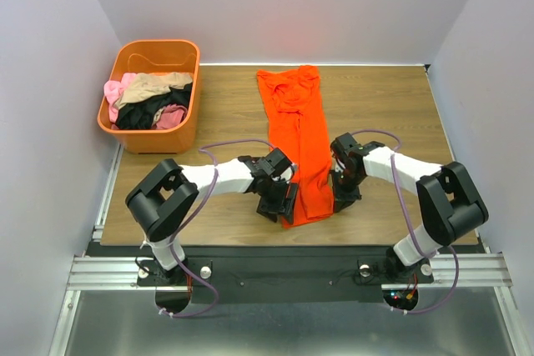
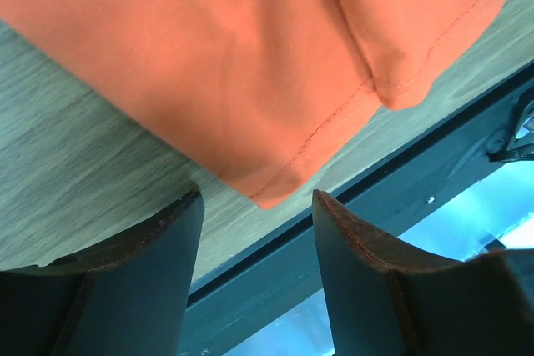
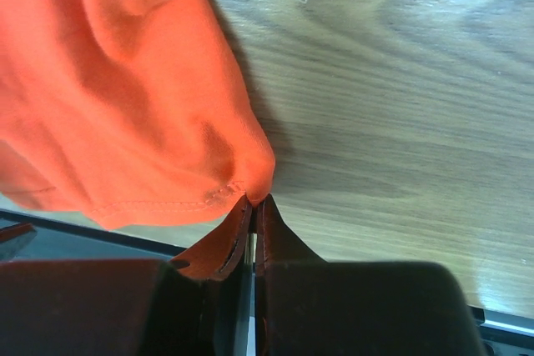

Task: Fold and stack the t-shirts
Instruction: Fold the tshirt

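The orange-red t-shirt (image 1: 294,131) lies as a long narrow strip on the wooden table (image 1: 225,114), collar end far, hem end near. My left gripper (image 1: 285,203) is at the hem's left corner. In the left wrist view it (image 2: 257,206) is open, with the shirt's (image 2: 250,64) hem corner just ahead of its fingertips (image 2: 193,206) and not held. My right gripper (image 1: 343,198) is at the hem's right corner. In the right wrist view it (image 3: 254,199) is shut and pinches the hem corner of the shirt (image 3: 125,97).
An orange plastic tub (image 1: 158,137) stands at the far left with pink (image 1: 113,89), tan (image 1: 154,85) and black (image 1: 142,114) garments heaped in it. The table's near edge and dark rail (image 2: 400,172) run just beyond the hem. White walls close in three sides.
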### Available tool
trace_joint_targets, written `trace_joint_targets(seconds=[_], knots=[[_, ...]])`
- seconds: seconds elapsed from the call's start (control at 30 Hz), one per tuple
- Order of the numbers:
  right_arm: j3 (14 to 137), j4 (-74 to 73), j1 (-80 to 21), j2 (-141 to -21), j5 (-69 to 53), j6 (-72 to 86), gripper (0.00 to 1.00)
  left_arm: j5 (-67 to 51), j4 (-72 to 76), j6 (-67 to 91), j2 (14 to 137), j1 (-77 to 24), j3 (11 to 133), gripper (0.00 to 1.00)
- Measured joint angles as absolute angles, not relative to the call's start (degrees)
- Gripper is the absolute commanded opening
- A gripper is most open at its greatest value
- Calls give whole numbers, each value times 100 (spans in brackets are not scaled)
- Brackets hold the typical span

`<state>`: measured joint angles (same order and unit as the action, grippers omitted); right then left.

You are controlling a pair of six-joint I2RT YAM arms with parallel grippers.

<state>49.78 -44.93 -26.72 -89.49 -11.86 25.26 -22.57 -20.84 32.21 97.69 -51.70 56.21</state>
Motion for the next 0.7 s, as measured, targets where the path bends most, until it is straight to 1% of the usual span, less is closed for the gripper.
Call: trace_joint_targets(seconds=[0.07, 0.17, 0.2, 0.23, 0.27, 0.3, 0.33, 0.4, 0.6, 0.7], knots=[[4976, -4493, -2672, -8873, -1186, 2528, 2, -2309, -2069, 3218, 9815, -5168, 5651, 66], [4971, -4491, -2672, -8766, -1186, 2530, 3, -2381, -2027, 3208, 9898, -5168, 5699, 52], [4969, -4495, -2672, -8724, -1186, 2532, 3, -2414, -2016, 3218, 9931, -5168, 5710, 45], [4969, -4495, -2672, -8696, -1184, 2539, 4, -2421, -1992, 3214, 9961, -5166, 5710, 32], [4969, -4495, -2672, -8676, -1184, 2545, 5, -2432, -1970, 3210, 10003, -5166, 5710, 27], [4969, -4499, -2672, -8650, -1179, 2554, 6, -2429, -1935, 3210, 10042, -5166, 5704, 17], [4967, -4499, -2672, -8624, -1164, 2558, 7, -2440, -1907, 3238, 10077, -5168, 5690, 11], [4967, -4506, -2672, -8558, -1127, 2578, 9, -2484, -1863, 3260, 10116, -5164, 5660, 0], [4921, -4600, -2672, -8361, -891, 2681, 18, -2530, -1723, 3358, 10084, -5166, 5568, 0], [4818, -4707, -2670, -8221, -720, 2753, 26, -2493, -1649, 3402, 10018, -5170, 5485, 0]])
